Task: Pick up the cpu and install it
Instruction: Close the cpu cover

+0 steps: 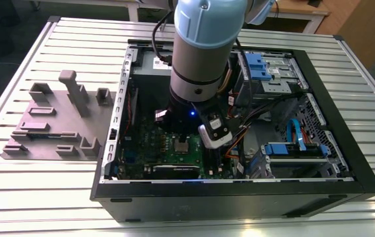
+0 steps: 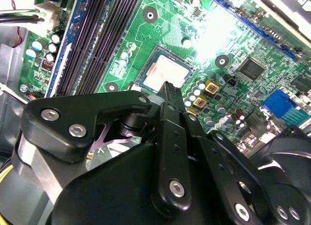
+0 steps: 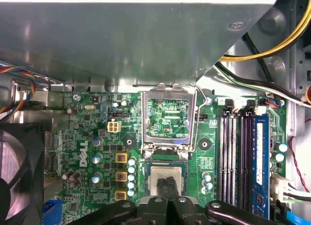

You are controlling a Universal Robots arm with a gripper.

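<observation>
Inside the open case (image 1: 240,202), on the green motherboard (image 3: 97,137): shows the cpu (image 3: 167,171) flat in its socket (image 3: 167,163), beside the raised socket frame (image 3: 144,118). Shows gripper (image 3: 168,180) fingers pinched together, tips over it. Calls for square seating, light vertical touch, no sideways drag.

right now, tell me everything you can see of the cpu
The cpu is a small flat square with a silver-grey metal top and thin pale rim. It lies level in the socket of the green motherboard, beside the flipped-open socket frame. The shut claw covers one edge; contact can't be judged.
</observation>
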